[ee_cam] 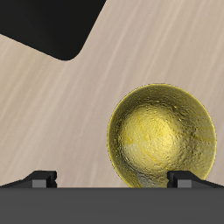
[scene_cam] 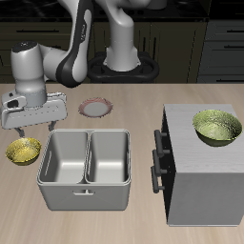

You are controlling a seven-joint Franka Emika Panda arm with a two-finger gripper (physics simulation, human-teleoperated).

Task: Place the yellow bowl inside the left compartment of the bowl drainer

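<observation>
The yellow bowl [scene_cam: 24, 150] [ee_cam: 164, 136] sits upright on the table, close beside the bowl drainer [scene_cam: 86, 181]. It is small, shiny and golden, with a mottled inside. My gripper [scene_cam: 33, 126] [ee_cam: 115, 179] hangs a little above and behind the bowl, open, with nothing between its fingers. In the wrist view the bowl lies off-centre, nearer one fingertip [ee_cam: 188, 178] than the other. The drainer is a grey metal tub with two wells. Its left compartment [scene_cam: 65, 157], the well nearer the bowl, is empty, and so is the other well.
A small pinkish-rimmed plate [scene_cam: 95, 107] lies behind the drainer. A tall grey cabinet [scene_cam: 205, 181] stands on the drainer's other side, with a larger yellow-green bowl [scene_cam: 217, 127] on top. A dark rounded shape [ee_cam: 52, 26] shows in the wrist view.
</observation>
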